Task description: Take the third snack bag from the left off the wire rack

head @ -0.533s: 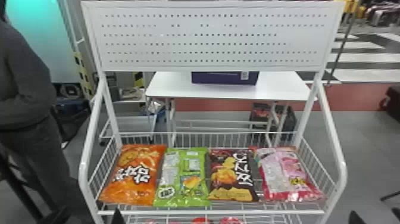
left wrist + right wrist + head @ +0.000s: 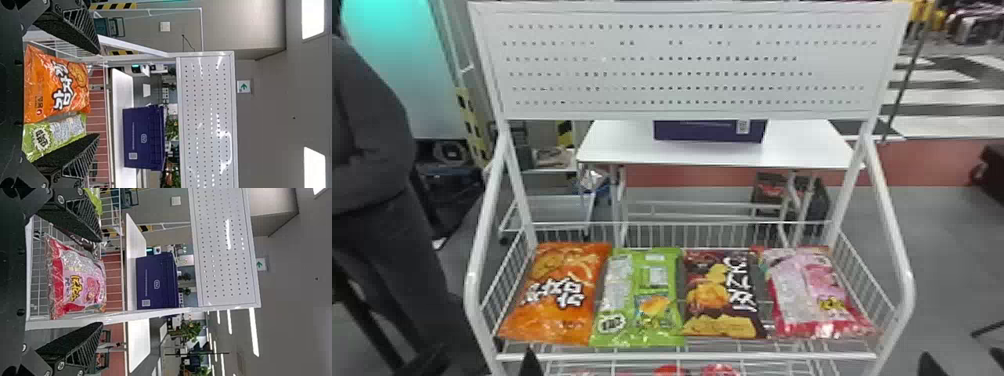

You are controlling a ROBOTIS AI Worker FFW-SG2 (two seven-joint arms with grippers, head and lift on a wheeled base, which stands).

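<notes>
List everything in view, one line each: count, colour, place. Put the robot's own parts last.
wire rack: one, white, in front of the robot, with a perforated back panel above its basket
orange snack bag: one, orange, leftmost in the basket, lying flat
green snack bag: one, green, second from the left
dark snack bag: one, black and dark red, third from the left
pink snack bag: one, pink and red, rightmost
table: one, white, behind the rack
box: one, dark purple, on the table
left tool: one, black, open, facing the orange and green bags
right tool: one, black, open, facing the pink bag
</notes>
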